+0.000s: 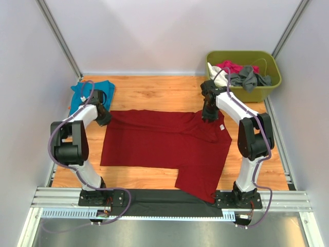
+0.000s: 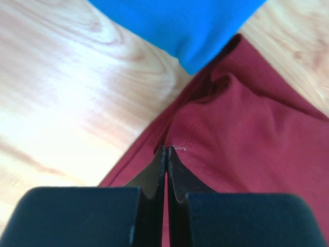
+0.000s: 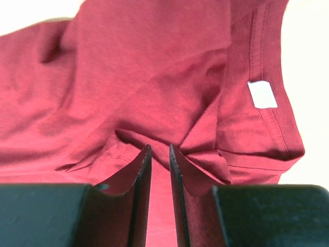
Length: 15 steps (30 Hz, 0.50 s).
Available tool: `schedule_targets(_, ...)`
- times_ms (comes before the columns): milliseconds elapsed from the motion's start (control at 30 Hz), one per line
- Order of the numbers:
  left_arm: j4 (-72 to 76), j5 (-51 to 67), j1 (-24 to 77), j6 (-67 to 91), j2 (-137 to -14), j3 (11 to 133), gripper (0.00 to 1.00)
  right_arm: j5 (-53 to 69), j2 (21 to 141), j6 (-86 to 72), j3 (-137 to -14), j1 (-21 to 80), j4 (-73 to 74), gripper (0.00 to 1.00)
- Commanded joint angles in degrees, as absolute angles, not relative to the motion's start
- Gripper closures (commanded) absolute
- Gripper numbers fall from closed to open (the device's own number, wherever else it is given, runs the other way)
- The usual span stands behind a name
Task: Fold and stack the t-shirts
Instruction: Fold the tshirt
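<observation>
The dark red t-shirt [image 1: 164,146] lies spread flat on the wooden table [image 1: 154,92], and its white label [image 1: 222,127] shows near its right edge. My left gripper [image 1: 103,116] sits at the shirt's upper-left corner. In the left wrist view that gripper [image 2: 166,149] is shut, pinching the edge of the red cloth [image 2: 247,128]. At the shirt's upper-right edge my right gripper [image 1: 208,116] is over a raised fold. In the right wrist view its gripper [image 3: 159,146] is part open over bunched red cloth [image 3: 144,67], with the label [image 3: 262,94] to the right. The teal-blue t-shirt [image 1: 90,92] lies folded at the back left, and its corner [image 2: 190,25] shows past the left fingers.
A green bin [image 1: 257,93] stands at the back right, holding pink [image 1: 231,67], white [image 1: 216,72] and dark grey [image 1: 249,77] garments. White walls close in the table on three sides. The red shirt's lower part hangs over the black strip [image 1: 154,198] at the near edge.
</observation>
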<state>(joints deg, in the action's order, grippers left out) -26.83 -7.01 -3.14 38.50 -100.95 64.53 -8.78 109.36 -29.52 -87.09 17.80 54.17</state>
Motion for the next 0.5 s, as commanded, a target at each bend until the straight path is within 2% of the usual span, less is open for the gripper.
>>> schedule_targets(0,-30.5,-10.3,-3.3,38.4,-93.5,67.2,1.0,-10.1,107.4,-33.1,-85.2,16.4,55.0,0.77)
schedule_targets(133,-32.3,-11.7,-3.3,39.1,-89.0,65.5,1.0,-7.7,105.1,-35.7,-81.0,14.1,53.6,0.74)
schedule_targets(200,-32.4,-12.0,-3.3,39.6,-87.7,64.3,1.0,-6.9,104.2,-36.6,-79.3,13.5,53.5,0.66)
schedule_targets(367,-31.6,-11.8,-3.3,40.1,-87.3,61.6,1.0,-7.0,102.7,-38.5,-76.1,13.4,54.1,0.6)
schedule_targets(467,-30.9,-11.8,-3.3,39.8,-87.6,61.2,1.0,-7.4,101.4,-39.6,-74.0,13.3,53.8,0.54)
